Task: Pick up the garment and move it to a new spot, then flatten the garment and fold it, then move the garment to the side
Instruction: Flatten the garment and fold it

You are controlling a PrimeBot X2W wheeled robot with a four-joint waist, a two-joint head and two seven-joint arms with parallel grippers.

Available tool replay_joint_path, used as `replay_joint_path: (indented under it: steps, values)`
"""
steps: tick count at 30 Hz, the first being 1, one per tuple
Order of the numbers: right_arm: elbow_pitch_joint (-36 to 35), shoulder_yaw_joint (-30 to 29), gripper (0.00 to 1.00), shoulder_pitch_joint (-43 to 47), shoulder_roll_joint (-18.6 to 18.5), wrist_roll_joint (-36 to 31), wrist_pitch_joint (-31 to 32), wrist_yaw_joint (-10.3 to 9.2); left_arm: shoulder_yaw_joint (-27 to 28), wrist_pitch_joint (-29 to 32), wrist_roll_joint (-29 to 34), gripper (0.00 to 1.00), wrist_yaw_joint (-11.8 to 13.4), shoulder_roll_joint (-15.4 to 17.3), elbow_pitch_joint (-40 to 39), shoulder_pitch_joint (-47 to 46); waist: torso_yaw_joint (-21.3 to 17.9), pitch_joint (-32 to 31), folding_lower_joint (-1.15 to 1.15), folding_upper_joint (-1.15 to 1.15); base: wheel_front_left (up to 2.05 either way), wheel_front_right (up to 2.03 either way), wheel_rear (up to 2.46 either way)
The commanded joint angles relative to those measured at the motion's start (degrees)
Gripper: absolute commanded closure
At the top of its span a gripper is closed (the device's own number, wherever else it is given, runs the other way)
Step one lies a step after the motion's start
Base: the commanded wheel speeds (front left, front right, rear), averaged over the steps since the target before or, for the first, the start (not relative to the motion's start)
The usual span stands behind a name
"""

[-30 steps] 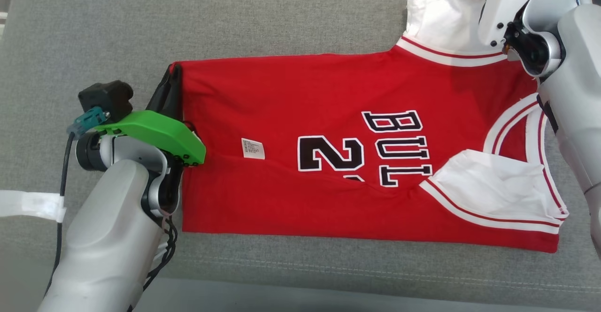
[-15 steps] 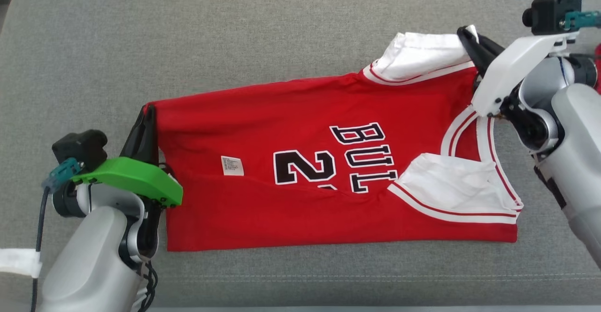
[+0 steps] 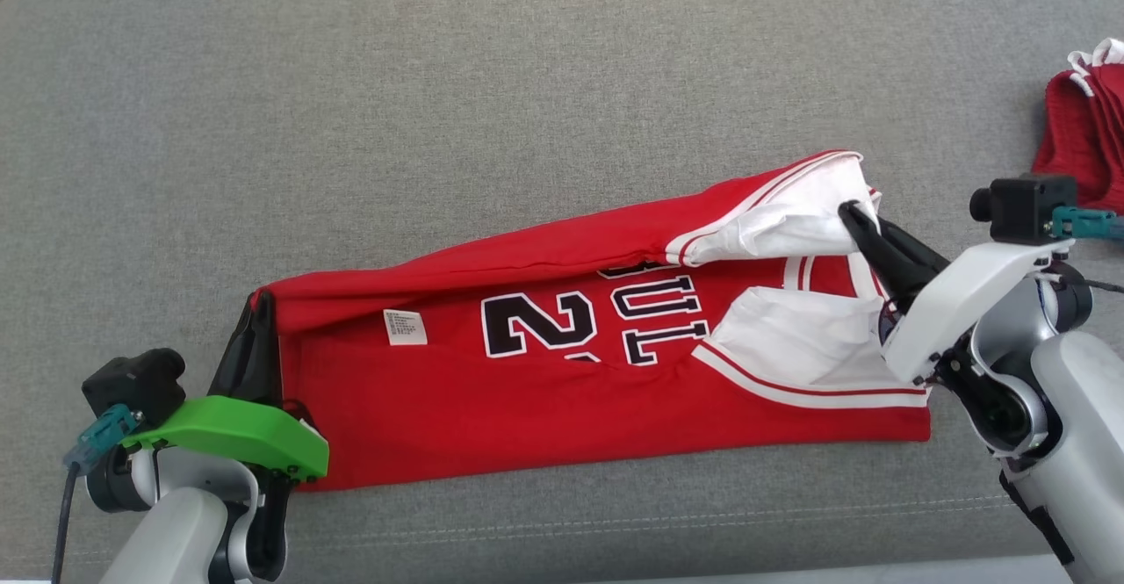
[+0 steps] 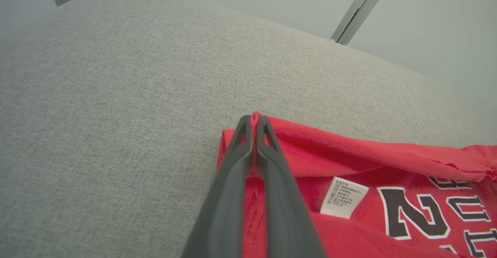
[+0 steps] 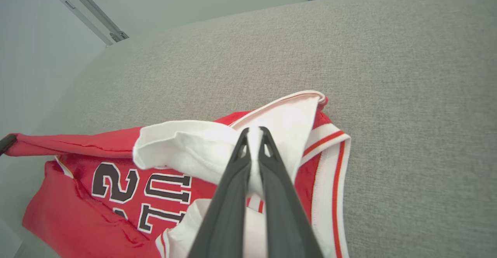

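Observation:
The garment (image 3: 527,391) is a red basketball jersey with black lettering, white trim and white inner sleeves, lying lengthwise on the grey cushion. Its far long edge is lifted and curls toward me. My left gripper (image 3: 260,301) is shut on the far left hem corner; in the left wrist view the left gripper (image 4: 254,121) pinches red cloth of the garment (image 4: 349,161). My right gripper (image 3: 852,213) is shut on the white sleeve fabric at the shoulder end; in the right wrist view the right gripper (image 5: 254,133) bites the white fold of the garment (image 5: 116,188).
The grey sofa cushion (image 3: 439,110) stretches wide beyond the jersey. Another red garment with white trim (image 3: 1084,123) lies at the far right edge. A seam (image 3: 615,518) runs along the cushion's near edge.
Both grippers have drawn the jersey's far edge toward me, so the far half now lifts and rolls over the lettering. The head camera has also shifted, bringing the second red garment into view.

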Motion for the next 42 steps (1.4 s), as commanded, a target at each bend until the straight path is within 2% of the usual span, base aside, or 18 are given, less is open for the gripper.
replay_joint_path:
  steps: [1, 10, 19, 20, 21, 22, 23, 24, 25, 26, 33, 42]
  values:
    - [-1.48, -0.74, 1.00, 1.98, 0.40, -0.55, 0.35, 0.00, 0.30, -0.50, -0.07, 1.00, 0.24, 0.28, 0.18, 0.88, -0.17, 0.14, 0.00, 0.00, 0.00, 0.00, 0.00]
    - [-7.60, -4.98, 1.00, 10.72, 3.63, -3.00, 2.86, 0.00, 1.02, -1.70, 0.66, 1.00, -0.69, 0.12, 2.88, 1.73, -1.13, -0.05, 0.00, 0.00, 0.00, 0.00, 0.00]
    - [-7.96, -6.47, 1.00, 14.18, 5.57, -6.48, 2.36, 0.00, 1.25, -2.26, 0.41, 1.00, -1.04, -0.53, 3.20, 4.68, -1.64, -0.48, 0.00, 0.00, 0.00, 0.00, 0.00]
    - [-7.51, -6.66, 0.78, 14.52, 5.76, -6.95, 1.97, 0.00, 1.10, -2.30, 0.60, 0.89, -0.98, -0.66, 3.32, 4.98, -1.64, -0.58, 0.00, 0.00, 0.00, 0.00, 0.00]
    - [-7.15, -6.68, 0.66, 14.72, 5.91, -7.35, 1.65, 0.00, 1.02, -2.34, 0.73, 0.52, -0.90, -0.85, 3.31, 5.22, -1.61, -0.66, 0.00, 0.00, 0.00, 0.00, 0.00]
    - [-6.83, -6.65, 0.59, 14.92, 6.09, -7.56, 1.42, 0.00, 0.98, -2.25, 0.76, 0.23, -0.85, -0.97, 3.35, 5.53, -1.57, -0.75, 0.00, 0.00, 0.00, 0.00, 0.00]
    - [-6.66, -6.65, 0.53, 15.19, 6.16, -7.74, 1.07, 0.00, 0.93, -2.24, 0.78, 0.00, -0.86, -0.99, 3.46, 5.84, -1.53, -0.81, 0.00, 0.00, 0.00, 0.00, 0.00]
    - [-6.41, -6.73, 0.32, 15.53, 6.03, -8.06, 0.77, 0.00, 0.92, -2.26, 0.85, 0.00, -0.82, -0.99, 3.56, 6.04, -1.47, -0.89, 0.00, 0.00, 0.00, 0.00, 0.00]
    - [-6.19, -6.78, 0.06, 15.94, 5.85, -8.19, 0.51, 0.00, 0.91, -2.24, 0.92, 0.00, -0.79, -1.00, 3.53, 6.25, -1.42, -0.99, 0.00, 0.00, 0.00, 0.00, 0.00]
    - [-6.09, -6.81, 0.00, 16.47, 5.71, -8.30, 0.23, 0.00, 0.79, -2.25, 0.73, 0.00, -0.97, -1.13, 3.54, 6.63, -1.37, -1.11, 0.00, 0.00, 0.00, 0.00, 0.00]
    - [-5.64, -7.16, 0.00, 20.51, 4.59, -8.34, -0.01, 0.00, -0.28, -1.37, -0.42, 0.00, -1.80, -0.18, 1.56, 11.11, -1.68, -2.57, 0.00, 0.00, 0.00, 0.00, 0.00]
    - [-6.36, -9.24, 0.00, 25.07, 3.75, -8.04, 0.66, 0.00, 0.22, -1.61, 0.50, 0.00, 1.61, 1.28, -4.85, 16.87, -1.53, -5.68, 0.00, 0.00, 0.00, 0.00, 0.00]
